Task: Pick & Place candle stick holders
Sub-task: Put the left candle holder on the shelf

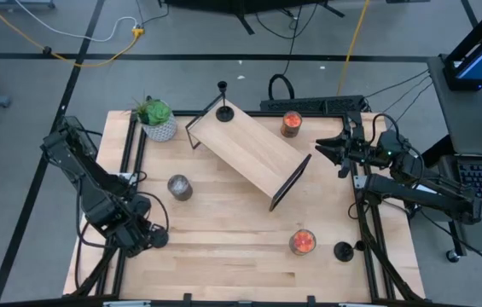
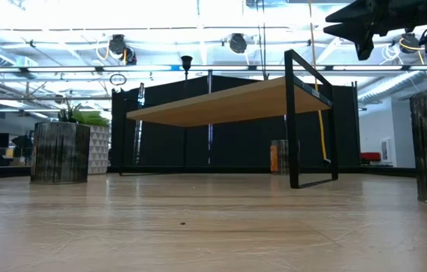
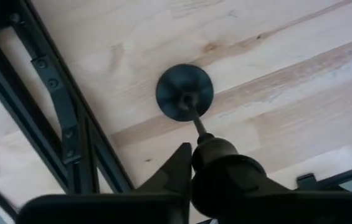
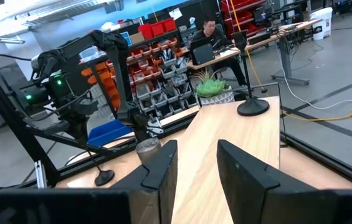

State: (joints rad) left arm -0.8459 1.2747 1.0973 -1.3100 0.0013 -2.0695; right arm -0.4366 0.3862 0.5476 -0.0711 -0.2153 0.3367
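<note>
Three black candle stick holders show. One (image 1: 223, 109) stands by its disc base on the far end of the slanted wooden shelf (image 1: 253, 153); it also shows in the low view (image 2: 187, 64) and the right wrist view (image 4: 253, 106). One (image 1: 344, 251) stands at the table's near right. The third (image 3: 185, 93) is at the near left, in my left gripper (image 1: 155, 237), which is shut on it. My right gripper (image 1: 326, 152) is open and empty, in the air off the shelf's right end; it also shows in the right wrist view (image 4: 197, 165). My left gripper holds the holder by the cup at the top of its stem (image 3: 215, 149), pinched against one finger (image 3: 176, 168); the other finger is hidden behind the cup. The fingers come from above, pointing down. The holder stands upright below them; whether its disc base (image 3: 185, 92) touches the table, I cannot tell.
A plant pot (image 1: 157, 119) stands at the far left and a grey jar candle (image 1: 179, 188) left of the shelf. Orange-red jar candles stand at the far right (image 1: 291, 124) and near right (image 1: 302, 242). Black frame rails (image 3: 70, 130) run along the table's left edge.
</note>
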